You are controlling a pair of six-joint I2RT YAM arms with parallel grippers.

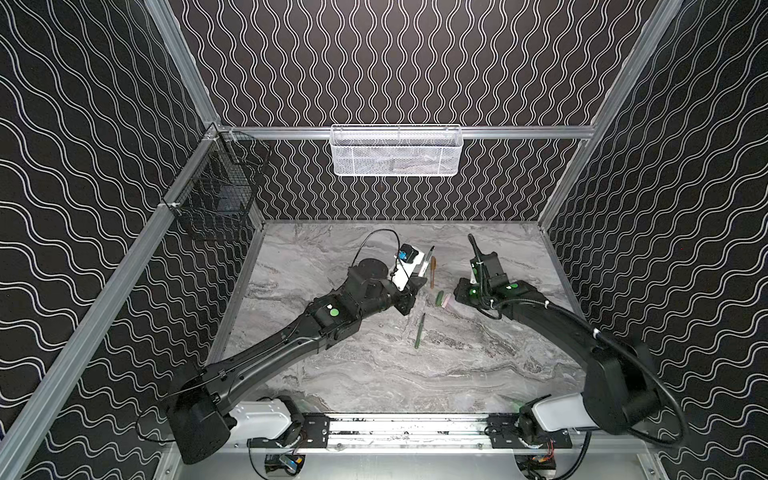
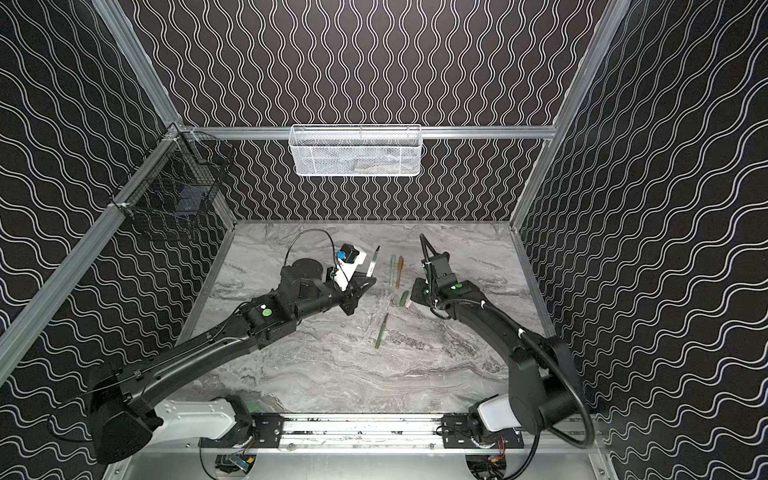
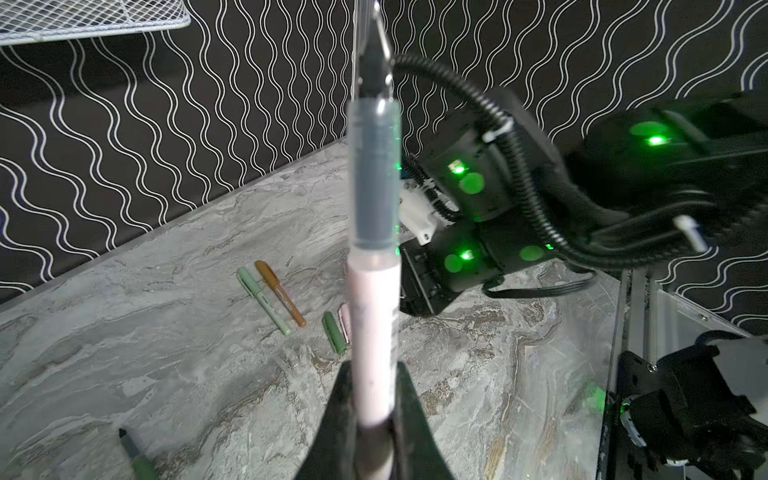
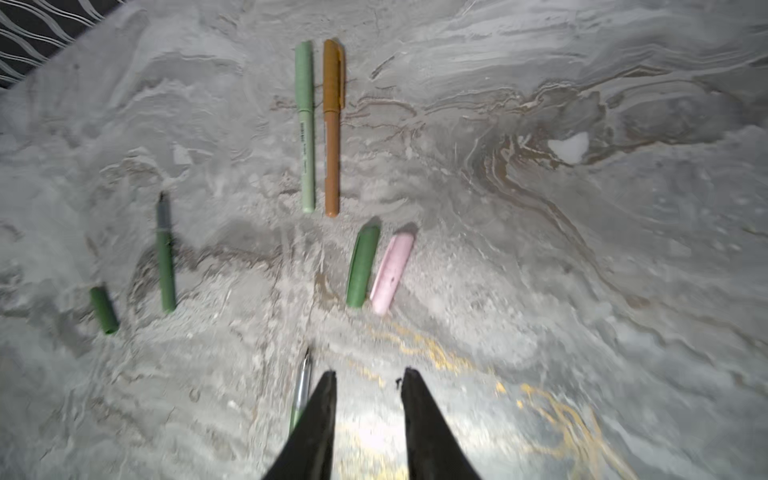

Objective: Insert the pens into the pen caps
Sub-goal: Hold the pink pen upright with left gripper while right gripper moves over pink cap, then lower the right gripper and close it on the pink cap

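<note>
A grey marble-patterned bench (image 1: pixel 374 374) fills the lower middle of both top views. At the bottom centre of the left wrist view, the left end effector (image 3: pixel 373 368) is clenched on a pinkish white stick pen (image 3: pixel 374 307), dark tip toward the frame's top. The right end effector (image 4: pixel 369 372), bottom centre of the right wrist view, is released and empty. Above it lie a capped pale green pen (image 4: pixel 305 124) and a capped orange-brown pen (image 4: pixel 332 129) side by side; an uncapped dark green pen (image 4: pixel 165 257) lies at left. Mid-frame, a dark green tube cap (image 4: pixel 363 266) and a pink tube cap (image 4: pixel 392 272) lie just beside each other.
</note>
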